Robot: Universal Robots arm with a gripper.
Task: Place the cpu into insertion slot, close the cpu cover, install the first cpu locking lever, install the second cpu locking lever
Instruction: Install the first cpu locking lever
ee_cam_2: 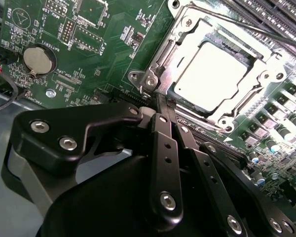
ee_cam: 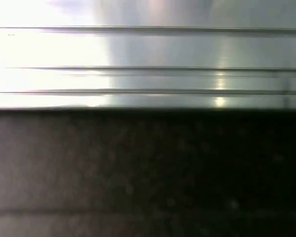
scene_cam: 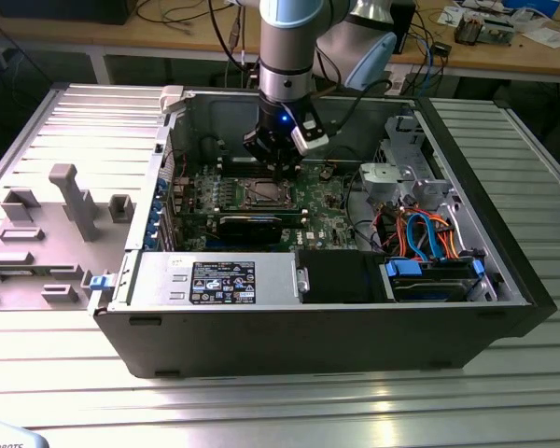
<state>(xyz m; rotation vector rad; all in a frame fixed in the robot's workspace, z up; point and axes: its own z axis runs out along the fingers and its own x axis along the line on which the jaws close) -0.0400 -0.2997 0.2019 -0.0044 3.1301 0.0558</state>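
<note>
Fingers [ee_cam_2: 160, 128] pressed together, empty, my gripper [ee_cam_2: 158, 101] hung just beside the cpu cover [ee_cam_2: 214, 74], which I judged stiff, thin, best pushed at its edge.

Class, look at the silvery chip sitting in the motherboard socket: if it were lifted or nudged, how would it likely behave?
The cpu looks like a flat, rigid metal-topped square, so it probably would not flex or roll. Its smooth, shiny top suggests it may be slippery to grip. The cpu cover frames its edges, so a sideways nudge would likely not shift it.
</note>
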